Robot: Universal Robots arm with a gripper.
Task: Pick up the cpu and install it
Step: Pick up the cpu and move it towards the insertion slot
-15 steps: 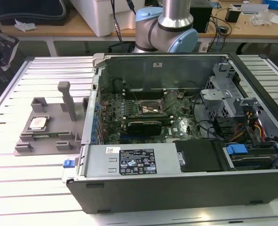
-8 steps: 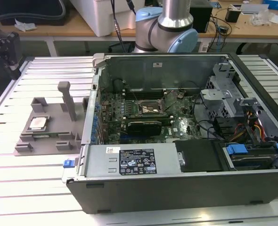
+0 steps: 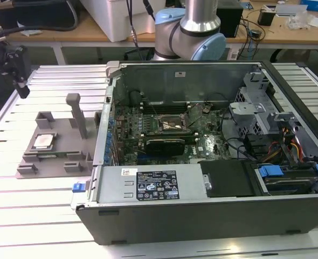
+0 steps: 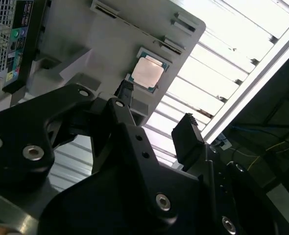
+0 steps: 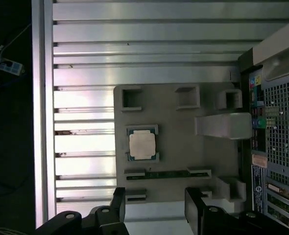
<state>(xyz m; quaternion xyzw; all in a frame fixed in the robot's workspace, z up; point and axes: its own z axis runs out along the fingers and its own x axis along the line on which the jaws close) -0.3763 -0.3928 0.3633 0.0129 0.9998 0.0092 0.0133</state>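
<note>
Silver arm tube (image 3: 199, 13), pale blue joint caps (image 3: 215, 46), black end effector (image 4: 156, 110), silver screws (image 4: 163, 201)

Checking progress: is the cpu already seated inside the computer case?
No, the cpu lies on the grey tray beside the computer case.

Exterior view overlooks the table (image 3: 40, 216); both wrist views share the tray (image 5: 179, 142) (image 4: 110, 39).

A slatted aluminium tabletop (image 3: 35, 216) was noted, with bright light reflected off its ribs. A wooden desk (image 3: 89, 33) carrying a white box (image 3: 121, 19) was observed behind it. In the first wrist view, a dark floor (image 5: 10, 161) and a power strip (image 5: 3, 63) were recorded beyond the tabletop's edge.
</note>
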